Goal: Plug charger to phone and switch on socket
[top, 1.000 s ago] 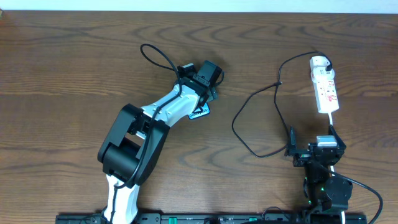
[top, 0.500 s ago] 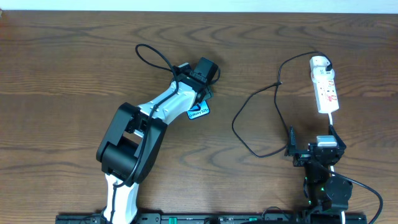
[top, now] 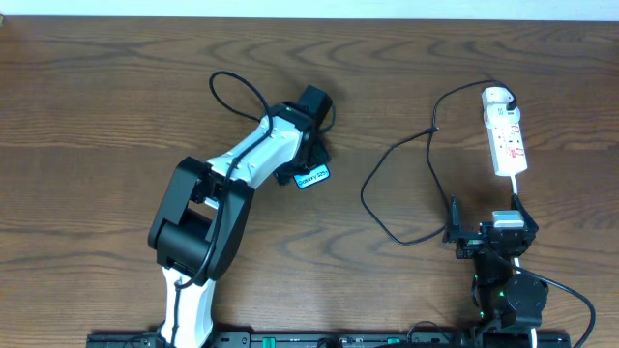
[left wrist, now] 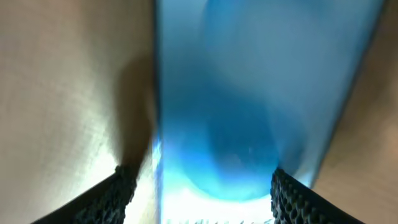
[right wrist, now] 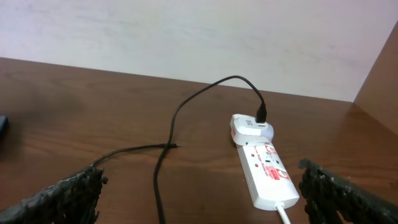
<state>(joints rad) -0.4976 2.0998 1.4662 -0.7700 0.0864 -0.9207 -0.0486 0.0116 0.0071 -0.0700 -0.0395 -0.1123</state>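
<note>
From overhead, my left arm reaches across the wooden surface [top: 97, 97] toward its middle. The left end effector [top: 311, 159] is over the phone [top: 310, 177], which lies a little left of the surface's centre, its cyan face and white band poking out from under the arm. In the left wrist view the lit blue screen [left wrist: 249, 93] is blurred and fills the space between the two fingers [left wrist: 118, 193]. The left one is beside the phone and the right one over its screen, but I cannot tell whether they actually press on it.

The right end effector [right wrist: 202, 186] sits by the near edge, toward the right corner, with its fingers spread wide and nothing between them.

The socket [top: 505, 135] lies close to the right edge, nearer the far right corner, running lengthwise from far to near. Its white cord [right wrist: 283, 214] leaves its near end. A black plug [right wrist: 262, 114] sits in its rounded far end. From there the charger [top: 366, 193] arcs away from the right edge, crosses itself and loops back toward the right end effector. I cannot pick out its connector tip. The charger and the phone are well apart.
</note>
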